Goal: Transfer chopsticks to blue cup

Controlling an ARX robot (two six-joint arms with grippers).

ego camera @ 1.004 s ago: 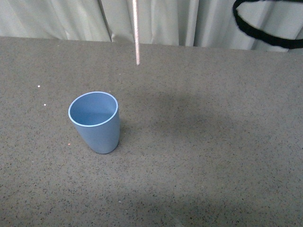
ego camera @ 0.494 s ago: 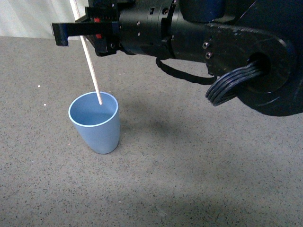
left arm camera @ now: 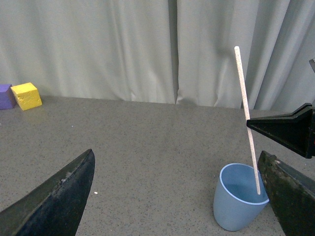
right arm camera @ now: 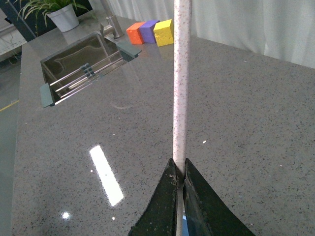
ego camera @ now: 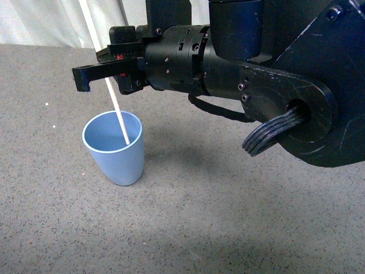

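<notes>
The blue cup (ego camera: 114, 151) stands upright on the grey speckled counter, left of centre in the front view. My right gripper (ego camera: 102, 67) is just above it, shut on the chopsticks (ego camera: 108, 85), one pale stick held tilted. The stick's lower end is inside the cup's mouth, near the right rim. In the right wrist view the gripper (right arm camera: 180, 169) pinches the stick (right arm camera: 179, 73). In the left wrist view my left gripper (left arm camera: 177, 206) is open and empty. The cup (left arm camera: 238, 204) and stick (left arm camera: 246, 113) stand by its right finger (left arm camera: 290, 196).
Yellow (left arm camera: 25, 96) and purple (left arm camera: 5, 96) blocks sit by the curtain at the counter's far edge. The right wrist view shows orange (right arm camera: 135, 33), purple and yellow blocks, a sink (right arm camera: 78, 61) with a rack, and a plant (right arm camera: 61, 12).
My right arm has come down into the front view. The stick has moved left and down, from hanging above the counter to having its lower end inside the cup.
</notes>
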